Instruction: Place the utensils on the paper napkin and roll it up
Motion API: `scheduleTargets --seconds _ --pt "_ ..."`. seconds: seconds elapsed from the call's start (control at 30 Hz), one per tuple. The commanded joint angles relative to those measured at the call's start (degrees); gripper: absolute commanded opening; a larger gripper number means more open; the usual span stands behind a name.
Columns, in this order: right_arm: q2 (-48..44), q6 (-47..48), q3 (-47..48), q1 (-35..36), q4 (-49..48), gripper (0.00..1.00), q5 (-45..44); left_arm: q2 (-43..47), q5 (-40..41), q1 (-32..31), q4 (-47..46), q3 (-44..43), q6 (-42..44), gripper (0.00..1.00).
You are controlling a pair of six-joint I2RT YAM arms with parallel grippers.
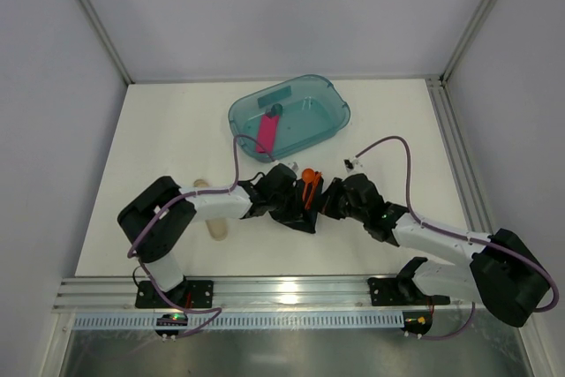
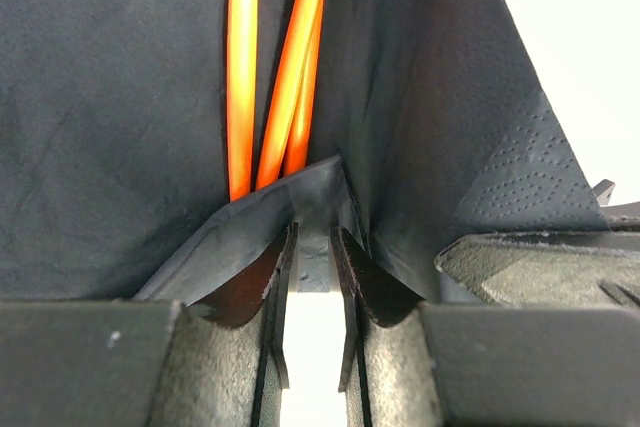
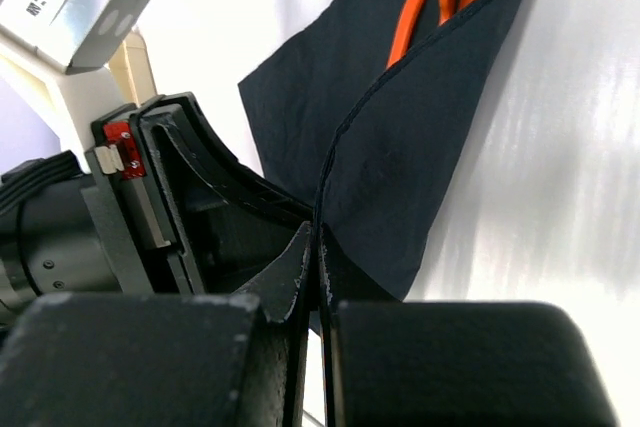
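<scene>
The left claw (image 2: 315, 252) is nearly closed, its tips apart over a raised fold of the black napkin (image 2: 100, 97). The sheet tents up just ahead of the tips. The right claw (image 3: 318, 277) is pressed together on a thin edge of the same sheet, which rises from its tips and curls over. The two claws at the napkin look meant to lift its near border so it can fold over the orange utensils (image 2: 242, 67) and start the roll. The utensils lie on the sheet straight ahead of the left claw, handles pointing back towards it, and up and to the right of the right claw. Their number is hard to fix: two or three handles overlap, and their heads are cut off at the frame edge. From above, both arms cover most of the napkin, so its outline on the white tabletop (image 2: 570, 27) is hidden. How much paper the left claw has between its tips cannot be judged.
</scene>
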State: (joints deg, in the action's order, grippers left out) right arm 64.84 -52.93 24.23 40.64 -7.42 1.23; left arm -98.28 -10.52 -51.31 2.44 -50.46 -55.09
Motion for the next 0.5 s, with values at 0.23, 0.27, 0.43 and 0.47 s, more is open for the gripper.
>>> scheduleTargets --seconds 0.23,0.27,0.43,0.47 --pt "4.85 -1.74 1.26 -0.21 -10.69 0.04 2.28 -0.33 0.33 -0.37 -1.03 -1.49 0.51 0.22" --pt "5.47 -1.57 1.61 -0.21 -10.6 0.04 2.37 -0.07 0.33 -0.37 -1.03 -1.4 0.6 0.22" --pt "7.93 -1.04 1.79 -0.3 -11.47 0.04 3.33 0.98 1.03 -0.37 -0.68 -0.87 0.25 0.22" --pt "8.11 -0.95 1.79 -0.21 -11.74 0.04 3.42 1.25 1.21 -0.28 -0.42 -0.96 0.25 0.22"
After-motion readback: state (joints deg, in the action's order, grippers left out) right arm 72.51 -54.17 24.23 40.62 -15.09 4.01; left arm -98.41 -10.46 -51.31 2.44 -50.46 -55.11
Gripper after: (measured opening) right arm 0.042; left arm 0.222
